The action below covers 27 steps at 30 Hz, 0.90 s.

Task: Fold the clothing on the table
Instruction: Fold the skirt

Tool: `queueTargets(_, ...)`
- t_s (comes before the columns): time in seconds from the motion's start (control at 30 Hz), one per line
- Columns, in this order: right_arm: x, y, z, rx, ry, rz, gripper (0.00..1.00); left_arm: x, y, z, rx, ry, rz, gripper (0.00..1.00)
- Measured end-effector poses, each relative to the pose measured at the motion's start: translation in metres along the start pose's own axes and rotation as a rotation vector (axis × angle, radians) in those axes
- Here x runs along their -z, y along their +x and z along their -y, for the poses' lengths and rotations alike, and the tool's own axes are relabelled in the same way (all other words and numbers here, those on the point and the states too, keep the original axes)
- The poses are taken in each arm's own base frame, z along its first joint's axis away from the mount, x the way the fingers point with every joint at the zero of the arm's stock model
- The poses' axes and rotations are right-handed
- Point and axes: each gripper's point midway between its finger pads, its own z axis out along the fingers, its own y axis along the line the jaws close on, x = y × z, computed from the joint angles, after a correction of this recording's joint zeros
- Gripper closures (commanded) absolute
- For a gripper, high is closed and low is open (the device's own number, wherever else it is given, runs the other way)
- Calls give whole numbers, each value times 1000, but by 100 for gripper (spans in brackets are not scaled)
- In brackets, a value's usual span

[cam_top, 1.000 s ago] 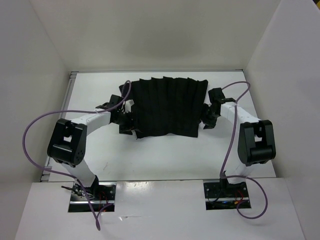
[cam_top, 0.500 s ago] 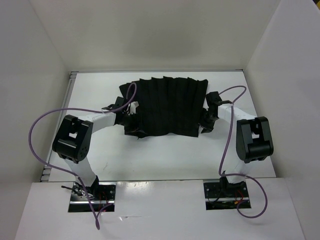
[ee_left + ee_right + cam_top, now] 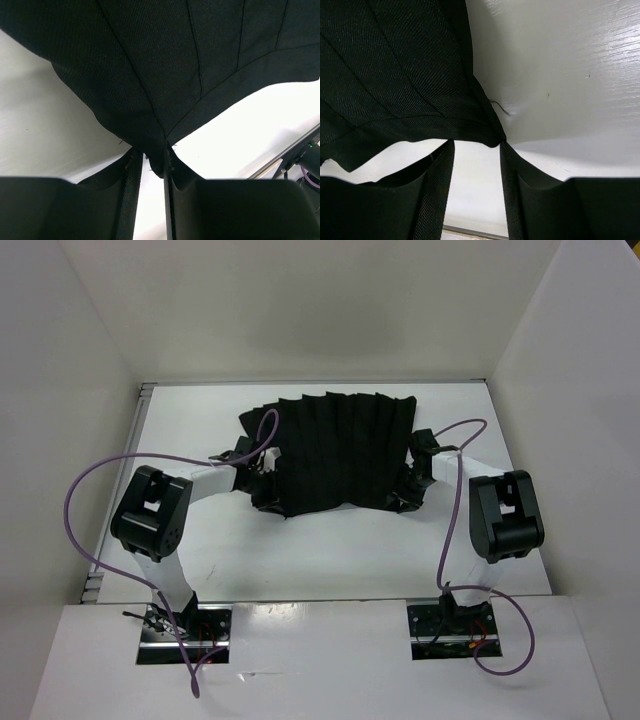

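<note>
The clothing (image 3: pixel 335 455), a black pleated skirt, lies spread flat at the middle of the white table (image 3: pixel 330 550). My left gripper (image 3: pixel 268 492) is at its near left corner. In the left wrist view that corner (image 3: pixel 158 162) hangs between the fingertips of the gripper (image 3: pixel 150 150). The jaws are narrow, with a strip of white table still showing between them. My right gripper (image 3: pixel 408 492) is at the near right corner. In the right wrist view the gripper (image 3: pixel 476 142) stands open, and the corner (image 3: pixel 490 135) rests just at its fingertips.
White walls (image 3: pixel 70 390) close in the table on the left, back and right. Purple cables (image 3: pixel 85 490) loop off both arms. A metal rail (image 3: pixel 290 152) shows at the table's edge in the left wrist view.
Both grippers have moved inward onto the skirt's near corners. The left jaws have narrowed a lot around the corner, and the right jaws only slightly. The skirt itself has not shifted.
</note>
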Motion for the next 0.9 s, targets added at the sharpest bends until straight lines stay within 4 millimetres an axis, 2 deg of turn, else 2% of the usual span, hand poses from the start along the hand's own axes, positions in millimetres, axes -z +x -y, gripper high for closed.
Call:
queueTargets(0.17,0,-2,2,-2,20,14,53,-1,1,2,-4,3,-4,68)
queueTargets(0.27,3,-7,5,-1,48,37,53,-1,2,1,-6,1,-6,79)
queueTargets(0.3,4,-10,5,0,53,47,53,-1,2,1,-6,0,-8,87)
queueTargets(0.4,7,-18,3,2,63,75,53,-2,4,0,-4,-1,-13,95)
queueTargets(0.67,9,-27,7,2,102,106,53,-2,4,1,-6,0,-14,96)
queueTargets(0.77,4,-27,10,3,113,97,59,-2,4,0,-5,-1,-16,96)
queueTargets(0.83,-1,-25,11,5,119,83,68,-3,4,1,-4,3,-21,96)
queueTargets(0.87,-4,-23,11,6,118,72,72,-3,4,2,-3,7,-24,96)
queueTargets(0.9,-5,-22,9,8,111,70,84,-4,4,2,-1,11,-29,99)
